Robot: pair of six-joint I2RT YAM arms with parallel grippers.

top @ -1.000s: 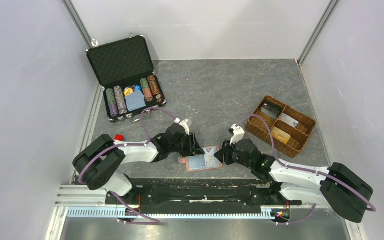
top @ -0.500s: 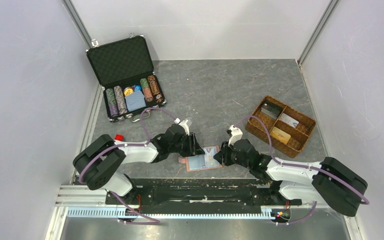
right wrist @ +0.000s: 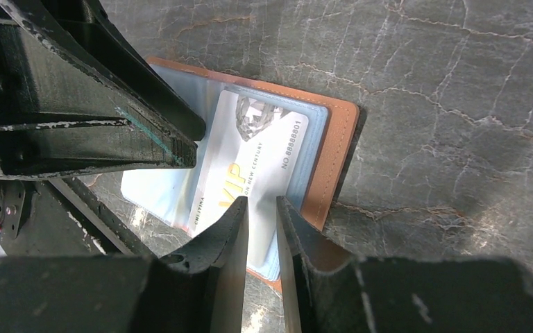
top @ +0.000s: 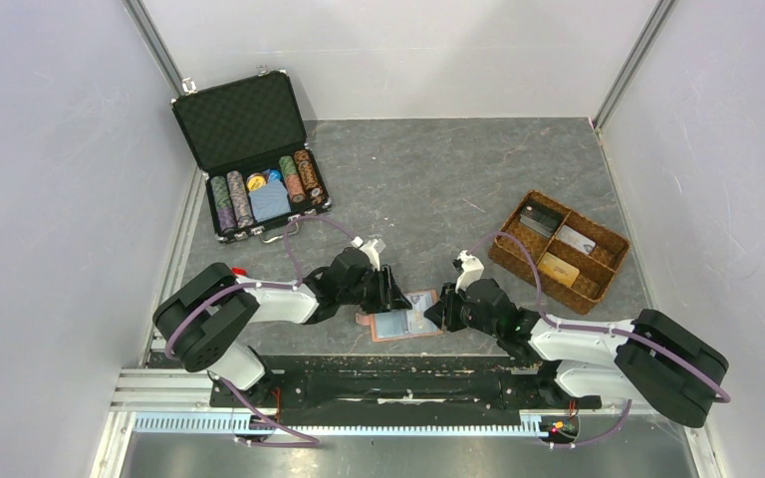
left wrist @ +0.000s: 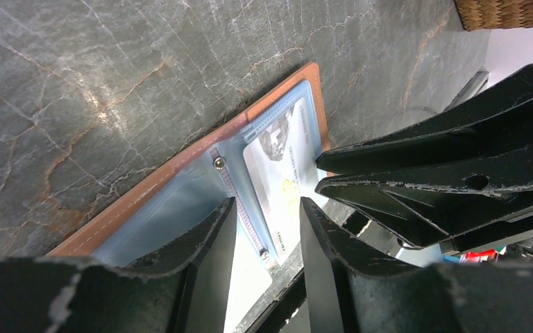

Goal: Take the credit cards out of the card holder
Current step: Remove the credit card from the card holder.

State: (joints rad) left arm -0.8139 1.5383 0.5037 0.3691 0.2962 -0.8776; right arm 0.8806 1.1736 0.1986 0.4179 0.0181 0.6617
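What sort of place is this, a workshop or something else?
Probably a robot test booth in a lab: plain walls box in a grey table, a left arm and right arm are bolted at its edge, and props lie out: chip case, woven tray, card holder.

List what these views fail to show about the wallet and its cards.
- Left wrist view: the card holder's near half, covered by the left gripper's own fingers.
- Right wrist view: its other half, under the left gripper. Also whether the right gripper touches the credit card, because its tips block that.
- Top view: the woven tray's contents, too small to read.
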